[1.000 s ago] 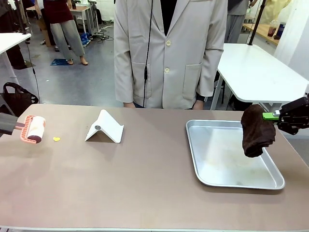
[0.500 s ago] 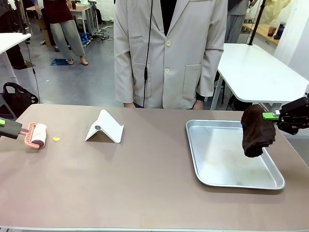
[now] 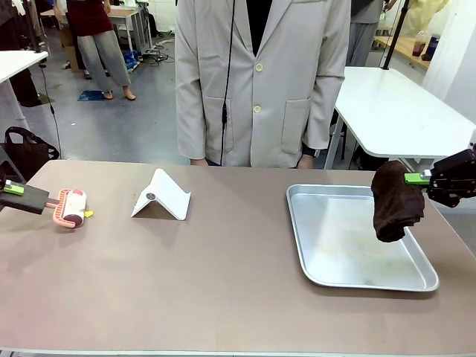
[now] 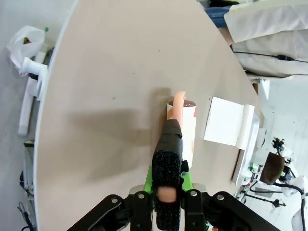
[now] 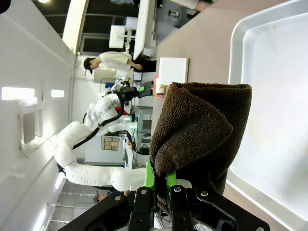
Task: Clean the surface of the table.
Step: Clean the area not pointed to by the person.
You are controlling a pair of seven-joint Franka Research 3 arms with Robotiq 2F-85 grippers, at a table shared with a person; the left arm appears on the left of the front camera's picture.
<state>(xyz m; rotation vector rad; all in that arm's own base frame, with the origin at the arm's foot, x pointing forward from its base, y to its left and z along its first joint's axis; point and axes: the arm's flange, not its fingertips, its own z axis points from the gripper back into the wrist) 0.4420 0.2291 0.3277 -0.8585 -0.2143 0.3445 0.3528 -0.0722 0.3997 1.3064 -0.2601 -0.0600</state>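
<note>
The brownish table (image 3: 223, 282) runs across the front view. At its left end my left gripper (image 3: 15, 192) is shut on the black handle of a pink-framed lint roller (image 3: 72, 207). The roll rests on the table, touching a small yellow crumb (image 3: 88, 214). In the left wrist view the roller (image 4: 185, 130) points away from my left gripper (image 4: 167, 195) over the table (image 4: 110, 72). My right gripper (image 3: 420, 178) is shut on a dark brown cloth (image 3: 394, 201), which hangs above the right side of the metal tray. The right wrist view shows the cloth (image 5: 197, 125) bunched in the right gripper (image 5: 161, 185).
A silver tray (image 3: 291, 216) lies on the right half of the table, seen too as the tray (image 5: 269, 120) under the cloth. A white folded stand (image 3: 162, 195) sits left of centre, near the roller. A person in a beige coat (image 3: 260, 82) stands at the far edge.
My left gripper has carried the lint roller rightward and down onto the table until it reaches the yellow crumb. The right arm and its cloth have not moved.
</note>
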